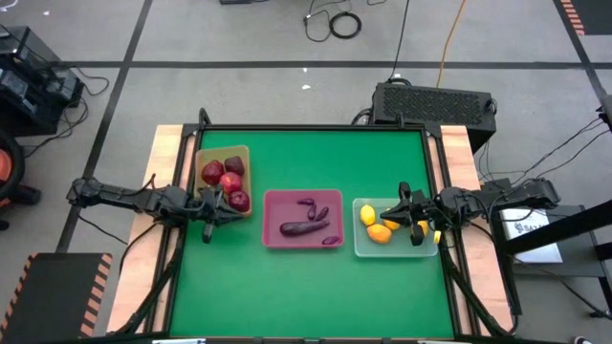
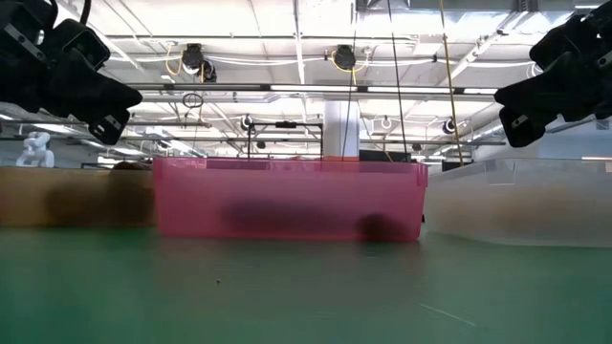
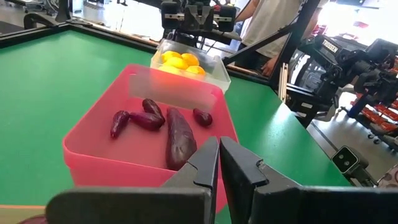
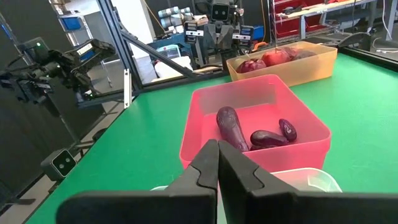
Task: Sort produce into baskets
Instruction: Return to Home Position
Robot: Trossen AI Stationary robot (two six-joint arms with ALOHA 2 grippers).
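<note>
Left to right across the tabletop (image 1: 306, 287): the tan tray (image 1: 222, 149) sits by the left edge with the apples (image 1: 229, 182) in it. The left gripper (image 1: 212, 206) hangs over that tray's near corner, jaws pressed together on nothing.

The pink tray (image 1: 287, 203) is mid-table, just beside the tan one, and holds the eggplants (image 1: 304, 226), one big and a few small.

The clear tray (image 1: 392, 252) is by the right edge with the lemons (image 1: 379, 232) inside. The right gripper (image 1: 409, 212) is above it on the side nearer the right edge, jaws also pressed together and empty.

From table height both grippers sit well above the tray walls.

My read is that the sorting is basically finished. Each kind has its own tray and I can't spot any stray piece on the green. So this looks like the pack-up step, with both arms holding still.

Next, both arms just stay where they are. I'd keep the height, because a low sweep could shove a tray or tip fruit out. Nothing needs gripping, so the jaws can stay as they are.
</note>
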